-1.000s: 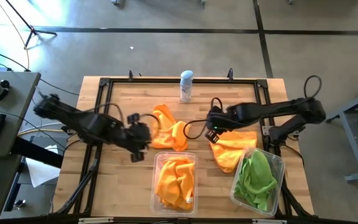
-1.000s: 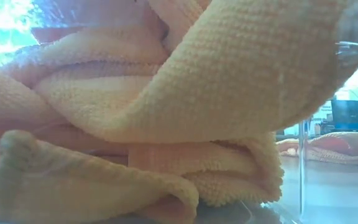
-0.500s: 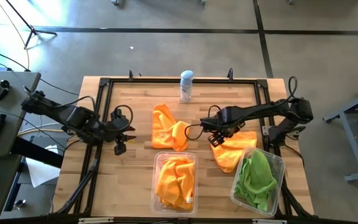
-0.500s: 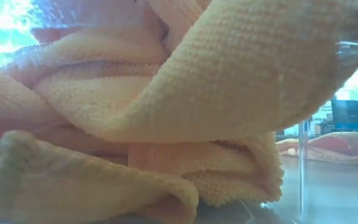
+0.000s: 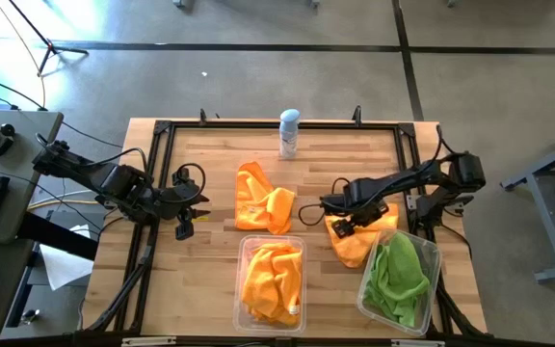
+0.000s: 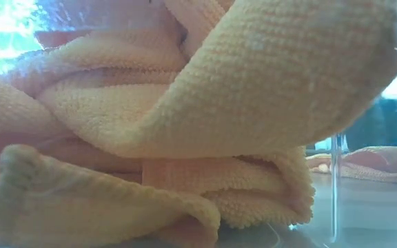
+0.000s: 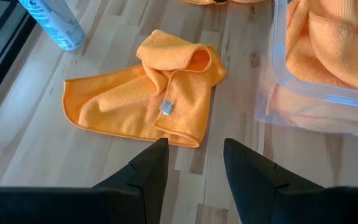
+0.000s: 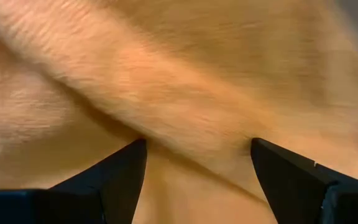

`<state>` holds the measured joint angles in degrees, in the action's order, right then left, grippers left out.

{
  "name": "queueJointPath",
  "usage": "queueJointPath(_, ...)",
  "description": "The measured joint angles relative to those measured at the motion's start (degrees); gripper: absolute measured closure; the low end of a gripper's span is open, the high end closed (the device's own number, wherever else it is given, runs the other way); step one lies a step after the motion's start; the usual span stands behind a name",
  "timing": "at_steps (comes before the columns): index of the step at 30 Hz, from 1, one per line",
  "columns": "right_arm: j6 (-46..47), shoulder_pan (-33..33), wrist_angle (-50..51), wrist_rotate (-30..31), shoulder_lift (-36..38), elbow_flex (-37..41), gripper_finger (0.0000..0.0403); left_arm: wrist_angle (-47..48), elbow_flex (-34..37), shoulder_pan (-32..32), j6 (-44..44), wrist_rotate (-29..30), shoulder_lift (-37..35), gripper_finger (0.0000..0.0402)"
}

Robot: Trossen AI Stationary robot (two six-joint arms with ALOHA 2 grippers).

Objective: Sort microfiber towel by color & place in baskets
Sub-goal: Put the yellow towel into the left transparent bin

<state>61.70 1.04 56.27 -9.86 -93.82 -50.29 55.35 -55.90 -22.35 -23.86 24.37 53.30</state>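
The right gripper (image 5: 347, 226) is spread wide, its fingers (image 8: 114, 177) pressed onto an orange towel (image 5: 359, 234) lying at eleven o'clock of the green-filled basket (image 5: 434, 253). The left gripper (image 5: 187, 204) is held parted and empty, a second orange towel (image 7: 146, 93) lying at three o'clock of it, near the orange-filled basket (image 5: 242, 253).
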Motion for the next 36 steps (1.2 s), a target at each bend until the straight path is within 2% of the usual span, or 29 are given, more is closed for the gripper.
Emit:
queueJointPath(5,2.1,0.6,-7.8,-1.2,0.4,4.4,0.0116,0.0,0.0,0.0,0.0,0.0,0.0,0.0257)
queueJointPath(15,2.8,0.7,-8.5,1.4,0.2,4.8,0.0127,0.0,0.0,0.0,0.0,0.2,0.0,0.0257)
queueJointPath(20,2.5,0.7,-9.9,6.3,0.1,3.5,0.0188,0.0,0.0,0.8,-0.8,0.2,0.0,0.0257)
queueJointPath(23,2.6,0.9,-11.3,8.0,0.1,3.4,0.0248,0.0,0.0,1.1,-2.8,0.2,0.0,0.0257)
queueJointPath(29,2.2,3.6,-15.5,15.2,0.1,3.4,0.038,-0.1,0.0,1.1,-8.8,0.2,0.0,0.0257)
queueJointPath(31,0.7,4.4,-16.4,17.0,0.5,3.4,0.0392,-0.1,0.0,1.1,-10.3,0.2,0.0,0.0257)
queueJointPath(36,-1.7,5.5,-17.1,21.2,3.6,3.7,0.0382,-0.2,0.0,1.1,-13.9,0.0,0.0,0.0257)
